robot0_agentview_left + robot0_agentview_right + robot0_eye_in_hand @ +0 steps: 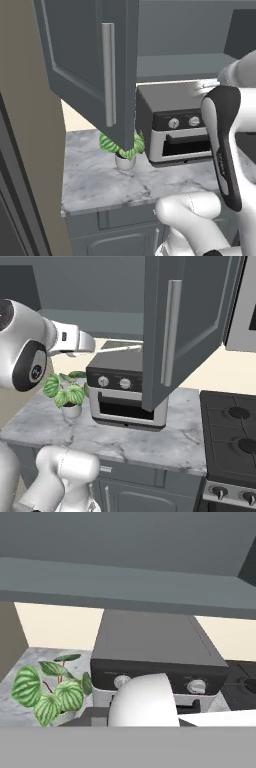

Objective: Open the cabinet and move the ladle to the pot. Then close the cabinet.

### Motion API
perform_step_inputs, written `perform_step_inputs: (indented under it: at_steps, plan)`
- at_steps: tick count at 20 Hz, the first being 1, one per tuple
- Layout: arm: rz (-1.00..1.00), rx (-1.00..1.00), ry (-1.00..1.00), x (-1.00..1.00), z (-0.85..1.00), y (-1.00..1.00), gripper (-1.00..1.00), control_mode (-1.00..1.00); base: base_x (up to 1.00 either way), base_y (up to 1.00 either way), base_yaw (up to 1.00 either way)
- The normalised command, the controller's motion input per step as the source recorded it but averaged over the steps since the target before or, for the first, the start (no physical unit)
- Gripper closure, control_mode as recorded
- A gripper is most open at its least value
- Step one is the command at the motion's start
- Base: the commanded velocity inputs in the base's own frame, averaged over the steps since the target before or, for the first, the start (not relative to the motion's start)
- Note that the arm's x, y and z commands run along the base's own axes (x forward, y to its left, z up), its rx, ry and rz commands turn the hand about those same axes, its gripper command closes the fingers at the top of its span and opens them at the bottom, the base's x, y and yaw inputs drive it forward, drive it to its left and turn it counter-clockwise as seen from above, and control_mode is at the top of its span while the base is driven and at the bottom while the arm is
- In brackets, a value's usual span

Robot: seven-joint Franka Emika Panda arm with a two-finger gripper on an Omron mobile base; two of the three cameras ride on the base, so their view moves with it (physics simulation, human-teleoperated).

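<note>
Cabinet (192,321) doors swung open. Ladle (120,347), probably thin pale handle by cabinet floor, above toaster oven (127,398). Jaws clenched, apparently on ladle. Step: lifting out. Next: carry toward stove (232,436); pot unseen.

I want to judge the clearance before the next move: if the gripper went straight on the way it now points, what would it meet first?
Probably the toaster oven: the hand view looks down onto its dark top, just under the open cabinet. The potted plant sits off to one side. Depth is hard to judge, and the gripper's shut fingertips are hidden there.
</note>
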Motion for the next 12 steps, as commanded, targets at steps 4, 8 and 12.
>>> perform_step_inputs:
  at_steps: [4, 8, 12]
  plan:
    - [-0.09, 0.0, 0.13, -0.96, 0.0, -0.01, 1.0, -1.0, 0.0, 0.0, 0.0]
    - [-0.06, 0.0, 0.18, -0.62, 0.0, 0.0, 1.0, -1.0, 0.0, 0.0, 0.0]
    - [-0.01, 0.0, 0.2, -0.24, 0.0, 0.0, 1.0, -1.0, 0.0, 0.0, 0.0]
